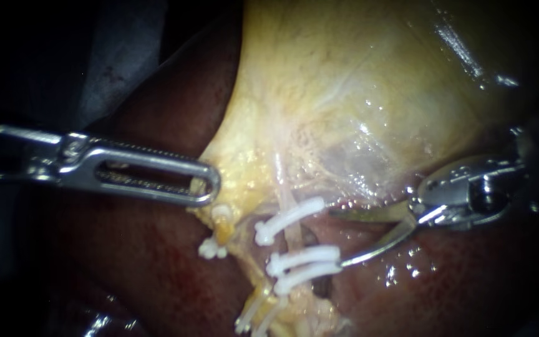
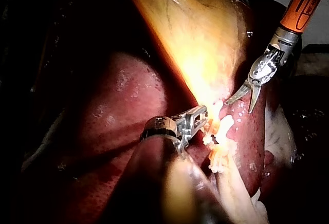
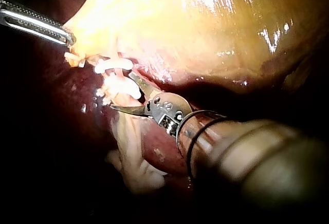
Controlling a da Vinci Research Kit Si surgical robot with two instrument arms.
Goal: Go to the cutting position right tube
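Liver (image 1: pixel 145 268) fills the lower part of the endoscope view, with the yellow gallbladder (image 1: pixel 357 81) above it. The left tool (image 1: pixel 204 187) reaches in from the left, its long windowed jaws pinching the gallbladder's lower edge. The right tube (image 1: pixel 292 236) runs down from the gallbladder and is crossed by three white clips (image 1: pixel 289 217), one higher and two close together lower down. The right tool (image 1: pixel 338 237), a pair of curved blades, comes in from the right. Its blades stand spread just beside the clips' ends and grip nothing, the lower tip at the ends of the lower pair. The tube is not between them.

From the left wrist, the left tool (image 2: pixel 198 115) holds the gallbladder (image 2: pixel 195 39) edge just beside the clips (image 2: pixel 216 134). The right tool (image 2: pixel 238 107) hangs ahead of it, blades apart and pointed at the clips.

From the right wrist, the right tool (image 3: pixel 122 90) has its blades spread with one of the clips (image 3: pixel 121 86) showing between their tips. Whether either blade touches it cannot be told. The left tool (image 3: pixel 64 36) grips the gallbladder (image 3: pixel 205 23) edge beyond.
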